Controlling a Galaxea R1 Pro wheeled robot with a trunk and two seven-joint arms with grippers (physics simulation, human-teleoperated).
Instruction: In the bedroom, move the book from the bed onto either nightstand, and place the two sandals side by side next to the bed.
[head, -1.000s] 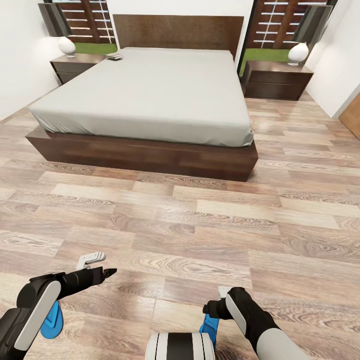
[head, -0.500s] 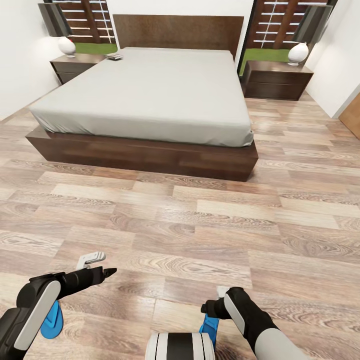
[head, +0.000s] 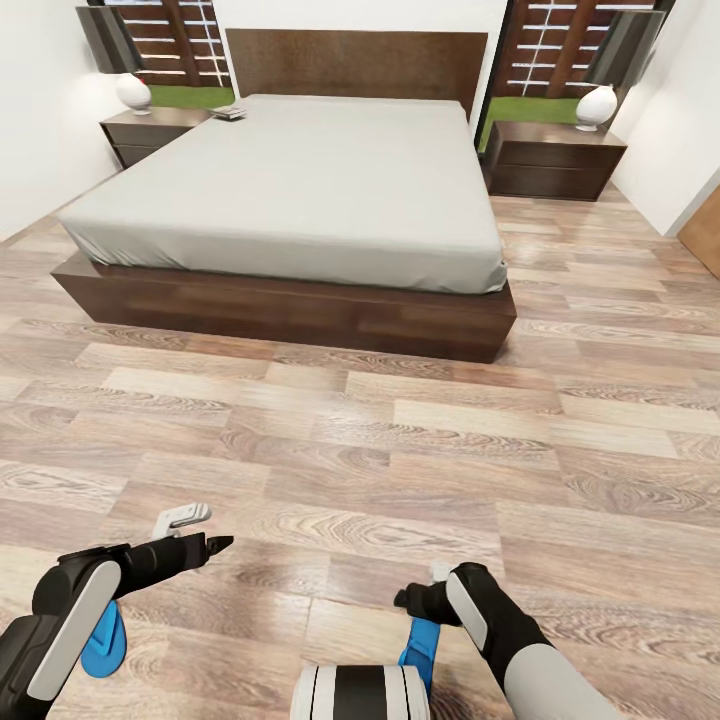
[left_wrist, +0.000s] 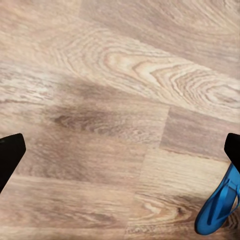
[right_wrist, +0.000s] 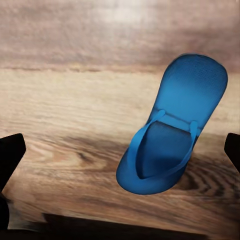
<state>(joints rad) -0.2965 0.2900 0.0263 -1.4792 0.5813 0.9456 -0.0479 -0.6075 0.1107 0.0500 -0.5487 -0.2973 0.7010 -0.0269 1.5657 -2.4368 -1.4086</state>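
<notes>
One blue sandal (right_wrist: 172, 127) lies flat on the wood-plank floor (head: 400, 440) directly below the right end effector (head: 408, 600), between its two fingers, which stand wide apart and touch nothing. In the head view this sandal (head: 420, 650) shows under the right arm. The other sandal (head: 103, 640) lies on the floor beneath the left forearm, behind the left end effector (head: 205, 530); the left wrist view does not show it. The left fingers are also spread apart and hold nothing. Well ahead of both end effectors stands the bed (head: 300, 190). The book (head: 228, 113) rests on its far corner, close to the nightstand (head: 150, 135) with a white lamp (head: 132, 92). A second nightstand (head: 553, 160) stands on the bed's other side.
</notes>
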